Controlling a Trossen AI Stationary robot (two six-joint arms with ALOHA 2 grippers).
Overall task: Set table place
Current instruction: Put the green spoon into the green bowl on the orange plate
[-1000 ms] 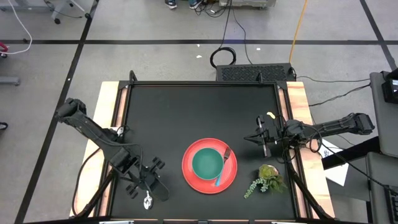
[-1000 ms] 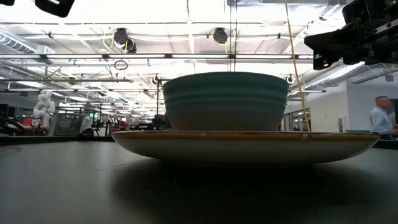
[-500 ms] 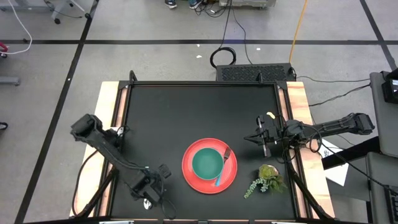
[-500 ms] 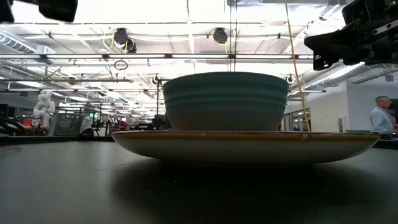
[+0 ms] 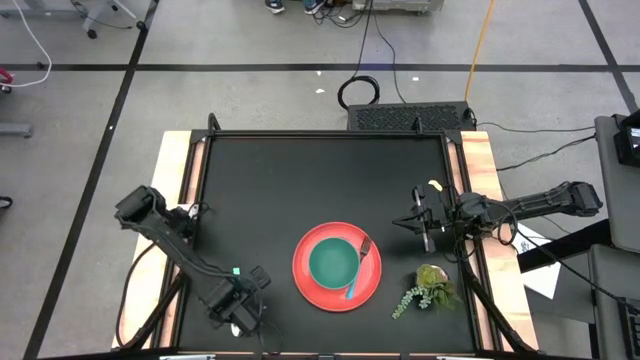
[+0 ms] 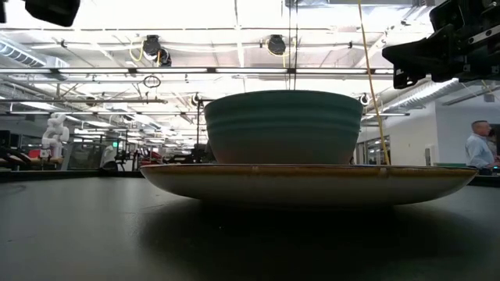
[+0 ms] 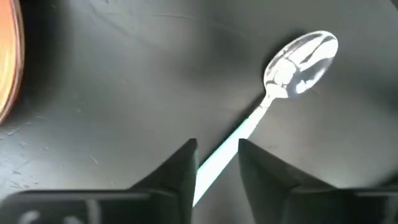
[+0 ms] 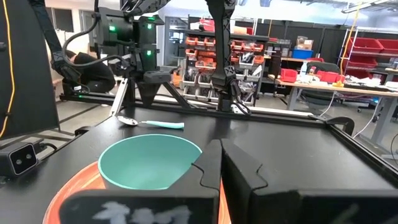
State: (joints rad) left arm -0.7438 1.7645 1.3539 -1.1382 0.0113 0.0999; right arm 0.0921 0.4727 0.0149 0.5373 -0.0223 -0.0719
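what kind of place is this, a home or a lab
Most likely a robotics lab or workshop: shelves of red parts bins line the back, workbenches stand behind the black table, and exposed ceiling ducts hang overhead.

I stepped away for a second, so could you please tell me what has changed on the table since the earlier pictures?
The left hand came down towards the table's near edge over the teal-handled metal spoon; its fingers now hover above the handle, which lies on the black tabletop. The right hand, round red plate, green bowl and fork stayed put.

Leafy plant sprig (image 5: 428, 286) near the worktop's right edge, coiled black cable (image 5: 358, 92) on the floor beyond.
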